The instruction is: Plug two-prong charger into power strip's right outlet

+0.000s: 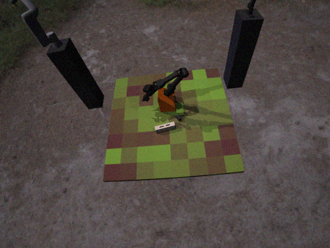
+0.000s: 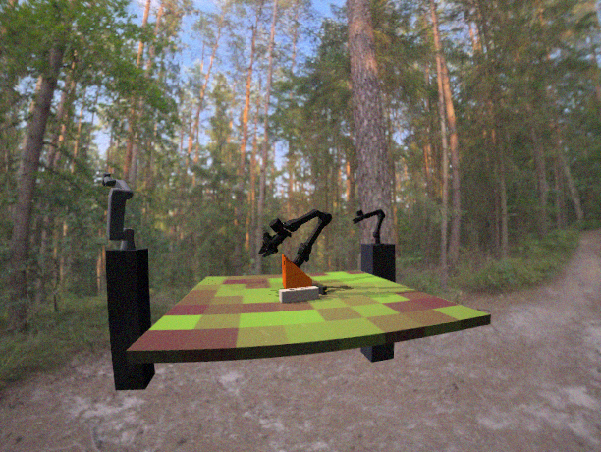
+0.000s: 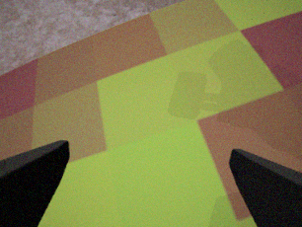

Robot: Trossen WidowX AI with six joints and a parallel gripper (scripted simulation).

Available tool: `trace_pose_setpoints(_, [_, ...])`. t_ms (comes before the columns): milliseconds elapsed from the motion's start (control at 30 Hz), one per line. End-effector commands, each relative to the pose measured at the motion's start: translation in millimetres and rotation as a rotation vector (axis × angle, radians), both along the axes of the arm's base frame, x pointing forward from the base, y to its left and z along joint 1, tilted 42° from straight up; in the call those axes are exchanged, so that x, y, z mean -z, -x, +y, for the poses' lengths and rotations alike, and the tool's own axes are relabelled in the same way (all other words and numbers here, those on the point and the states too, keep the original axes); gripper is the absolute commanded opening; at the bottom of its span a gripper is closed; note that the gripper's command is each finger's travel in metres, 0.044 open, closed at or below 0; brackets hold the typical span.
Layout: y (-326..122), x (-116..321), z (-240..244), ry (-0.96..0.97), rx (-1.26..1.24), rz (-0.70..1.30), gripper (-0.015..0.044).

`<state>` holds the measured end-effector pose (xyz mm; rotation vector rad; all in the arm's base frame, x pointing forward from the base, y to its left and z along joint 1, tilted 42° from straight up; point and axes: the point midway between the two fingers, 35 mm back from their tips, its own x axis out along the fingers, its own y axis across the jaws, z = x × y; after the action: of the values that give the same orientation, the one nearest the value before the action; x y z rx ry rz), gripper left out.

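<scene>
A white power strip (image 1: 165,128) (image 2: 299,295) with two dark outlets on top lies near the middle of the checkered table. The small dark charger (image 1: 179,118) (image 2: 322,290) lies on the table just behind and to the right of the strip; its prongs are too small to make out. My gripper (image 1: 145,99) (image 2: 264,252) (image 3: 151,153) is open and empty. It hangs above the table, left of the orange wedge and behind the strip, away from the charger. The wrist view shows neither the charger nor the strip between the fingers.
An orange wedge (image 1: 166,101) (image 2: 295,275) stands behind the strip, by the arm's base. Two black pillars (image 1: 78,78) (image 1: 242,51) carrying other arms stand beyond the left and right sides of the checkered table (image 1: 153,153) (image 2: 275,319) (image 3: 133,188).
</scene>
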<state>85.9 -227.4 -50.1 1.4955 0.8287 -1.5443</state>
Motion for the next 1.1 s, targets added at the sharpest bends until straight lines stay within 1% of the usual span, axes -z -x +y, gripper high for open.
trace_pose_setpoints(0, [-15,-4,2,-0.003,-0.094,-0.021,0.0440])
trace_pose_setpoints(533, [-74,-16,33,-0.056,-0.537,-0.101,0.0440])
trace_pose_setpoints(1067, [-124,-32,79,-0.102,-0.966,-0.191,0.0440])
